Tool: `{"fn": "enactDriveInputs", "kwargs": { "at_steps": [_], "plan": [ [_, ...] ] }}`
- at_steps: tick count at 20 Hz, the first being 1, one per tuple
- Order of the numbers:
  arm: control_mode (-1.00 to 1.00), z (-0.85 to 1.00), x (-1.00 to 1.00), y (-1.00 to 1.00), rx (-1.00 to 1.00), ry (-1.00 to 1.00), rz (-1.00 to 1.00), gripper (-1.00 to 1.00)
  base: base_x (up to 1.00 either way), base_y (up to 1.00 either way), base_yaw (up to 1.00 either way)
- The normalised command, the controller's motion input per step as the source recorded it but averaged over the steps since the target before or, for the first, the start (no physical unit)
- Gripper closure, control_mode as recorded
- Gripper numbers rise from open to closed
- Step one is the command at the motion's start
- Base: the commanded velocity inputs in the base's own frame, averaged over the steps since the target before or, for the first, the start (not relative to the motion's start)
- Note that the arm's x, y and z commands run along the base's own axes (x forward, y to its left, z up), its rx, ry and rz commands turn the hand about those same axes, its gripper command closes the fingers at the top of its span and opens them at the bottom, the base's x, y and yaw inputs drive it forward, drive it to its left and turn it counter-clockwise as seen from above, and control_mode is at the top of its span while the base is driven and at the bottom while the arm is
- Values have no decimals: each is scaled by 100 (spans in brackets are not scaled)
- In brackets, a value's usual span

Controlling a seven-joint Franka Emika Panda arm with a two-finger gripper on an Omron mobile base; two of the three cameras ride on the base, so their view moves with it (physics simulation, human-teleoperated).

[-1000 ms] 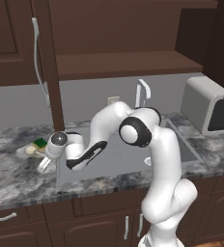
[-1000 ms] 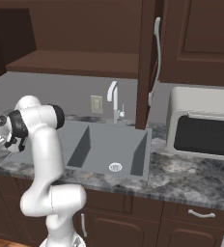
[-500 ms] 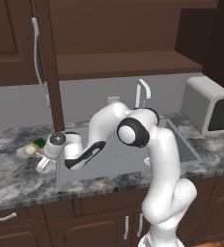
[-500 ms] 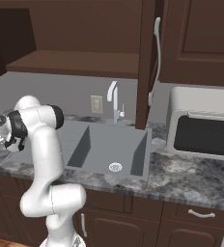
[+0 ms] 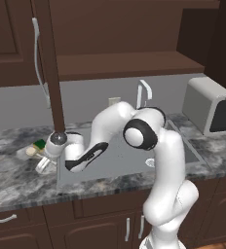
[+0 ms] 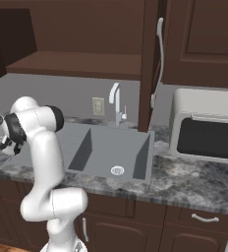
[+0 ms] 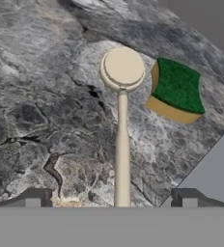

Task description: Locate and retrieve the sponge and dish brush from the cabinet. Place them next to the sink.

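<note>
The dish brush (image 7: 121,106) lay flat on the grey marbled counter (image 7: 41,116), its round cream head away from the hand camera and its thin handle running straight back between the two dark fingertips at the bottom of the hand view. The gripper (image 7: 111,198) had its jaws spread wide, one tip on each side of the handle, neither touching it. Just beside the brush head sat the sponge (image 7: 175,90), green layer up, yellow showing along its lower edge, apart from the brush by a narrow strip of stone. In the left base view both lay on the counter to the left of the sink (image 5: 134,163), the sponge (image 5: 39,144) near the wall and the brush head (image 5: 31,151) in front of it, with the white hand low over them. The cabinet (image 5: 110,63) above stood open, its shelf bare, its door edge hanging over the counter. A chrome faucet (image 5: 143,92) rose behind the basin, and a toaster oven (image 5: 213,107) stood on the right.
</note>
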Motion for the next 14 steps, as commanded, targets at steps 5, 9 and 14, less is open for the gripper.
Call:
{"fn": "enactDriveInputs", "kwargs": {
  "at_steps": [5, 9, 14],
  "plan": [
    [-100, 40, -20, -39, 0, 12, -1, -100, 0, 0, 0],
    [-100, 31, -27, -51, 0, 10, -4, -100, 0, 0, 0],
    [-100, 49, -19, -42, -2, 14, -4, -100, 0, 0, 0]
  ]
}}
